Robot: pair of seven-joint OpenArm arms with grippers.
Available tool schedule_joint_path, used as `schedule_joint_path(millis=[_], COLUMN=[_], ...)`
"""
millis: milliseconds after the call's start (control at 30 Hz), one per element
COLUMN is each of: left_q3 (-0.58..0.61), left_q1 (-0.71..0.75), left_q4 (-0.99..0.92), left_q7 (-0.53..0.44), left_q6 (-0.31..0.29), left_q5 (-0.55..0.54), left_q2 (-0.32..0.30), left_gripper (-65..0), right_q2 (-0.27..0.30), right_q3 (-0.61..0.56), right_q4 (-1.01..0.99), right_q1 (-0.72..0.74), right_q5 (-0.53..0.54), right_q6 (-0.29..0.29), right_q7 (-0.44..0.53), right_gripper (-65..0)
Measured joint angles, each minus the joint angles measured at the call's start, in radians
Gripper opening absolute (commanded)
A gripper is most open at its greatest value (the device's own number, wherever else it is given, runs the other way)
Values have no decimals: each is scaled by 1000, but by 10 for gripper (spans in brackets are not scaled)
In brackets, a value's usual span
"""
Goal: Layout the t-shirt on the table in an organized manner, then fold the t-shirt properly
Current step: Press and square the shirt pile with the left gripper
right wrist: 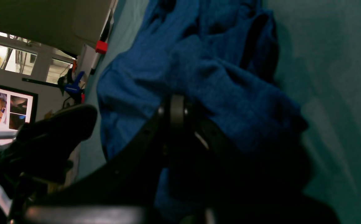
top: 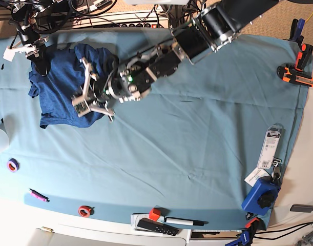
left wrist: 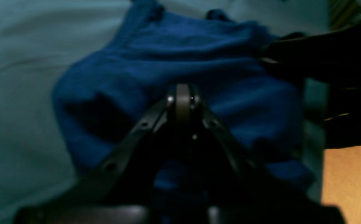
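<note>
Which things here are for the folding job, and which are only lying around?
For the job: t-shirt, table, left gripper, right gripper.
Lying about: purple tape roll, red ring, pink marker, red cube, blue clamp.

T-shirt (top: 61,89): dark blue, faintly heathered, no print visible. Worktop (top: 197,143): covered in plain light teal cloth; white edge along the near side. Left claw (left wrist: 183,96): black, with small bright metal fasteners. Right claw (right wrist: 176,109): black. Tape roll (top: 13,165) near the worktop's corner: purple. Second tape roll (top: 85,210): red. Marker (top: 38,195): pink. Small block (top: 154,213) on the white edge: red. Clamp (top: 261,195): blue with black. Tool (top: 296,74) at the far corner: orange and black.
</note>
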Motion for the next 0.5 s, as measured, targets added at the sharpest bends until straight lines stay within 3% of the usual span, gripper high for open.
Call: schedule_joint_path(millis=[233, 367, 500], left_q3=[1, 1, 1], left_q1=[-11, -11, -11], left_q4=[-132, -210, -233], left_q7=[-107, -180, -200], left_q6=[-4, -3, 80], left_q5=[-3, 56, 69], left_q2=[0, 0, 0], left_gripper=[-650, -650, -650], right_q2=[-3, -13, -14], right_q3=[0, 0, 0], right_q4=[0, 0, 0], right_q1=[0, 0, 0], right_q5=[-2, -18, -20], right_q6=[0, 0, 0], right_q7=[0, 0, 1], right_gripper=[-650, -650, -650])
